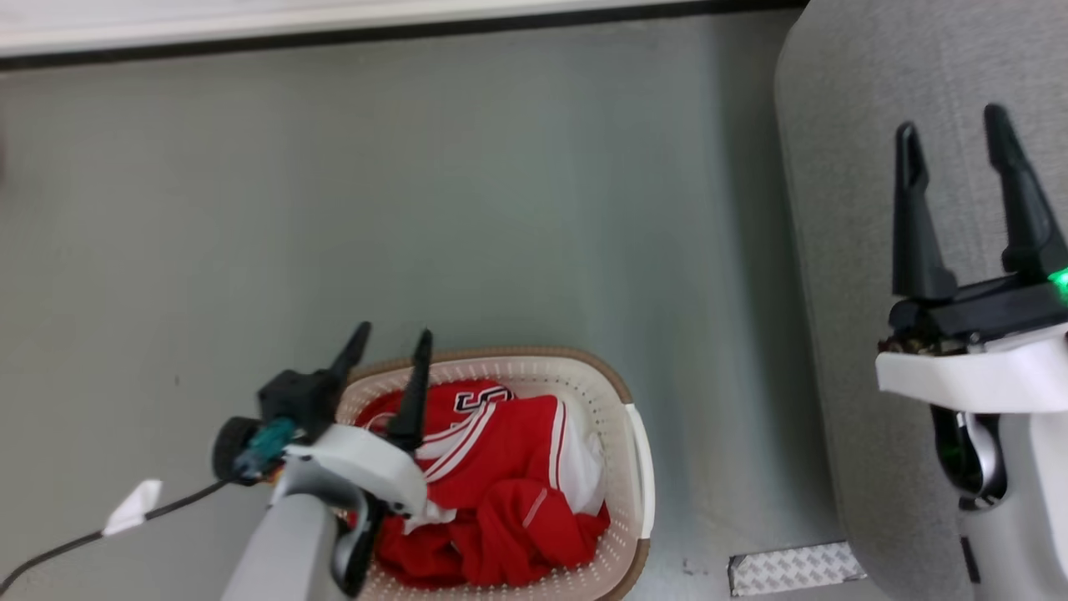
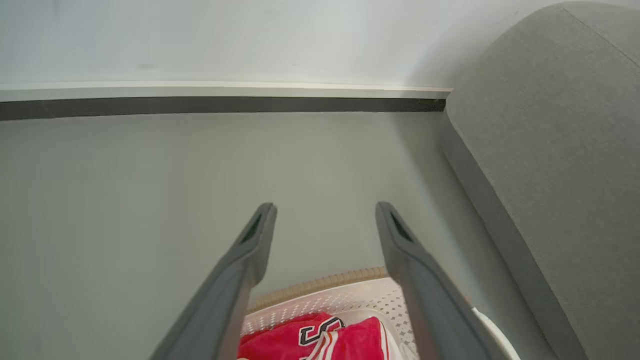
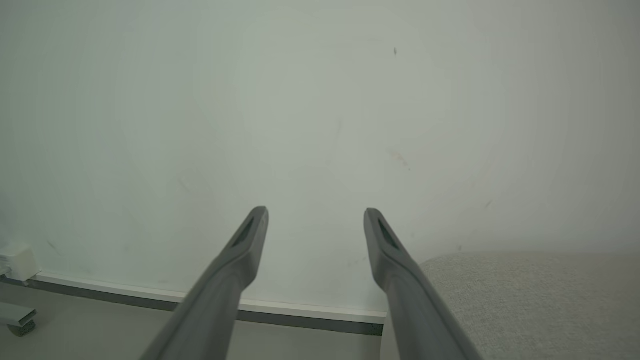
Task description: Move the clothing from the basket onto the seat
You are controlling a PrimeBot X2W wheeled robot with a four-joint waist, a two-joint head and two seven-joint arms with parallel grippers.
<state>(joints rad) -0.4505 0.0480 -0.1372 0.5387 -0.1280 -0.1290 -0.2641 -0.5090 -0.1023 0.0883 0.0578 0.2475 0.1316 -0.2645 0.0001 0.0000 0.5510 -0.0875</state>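
Left jaws gape empty above clothing in the basket; right jaws, likewise, over the seat, facing wall.

A smooth grey-green floor is running back to a pale wall; a skirting, white above and dark below, is lining their join; soft, even light is falling over both, and faint scuffs are showing on the wall; the seat, a grey textured sofa cushion, is standing at the right; a patterned metal plate is lying just beside its base; a small white box is sitting at the wall's foot.
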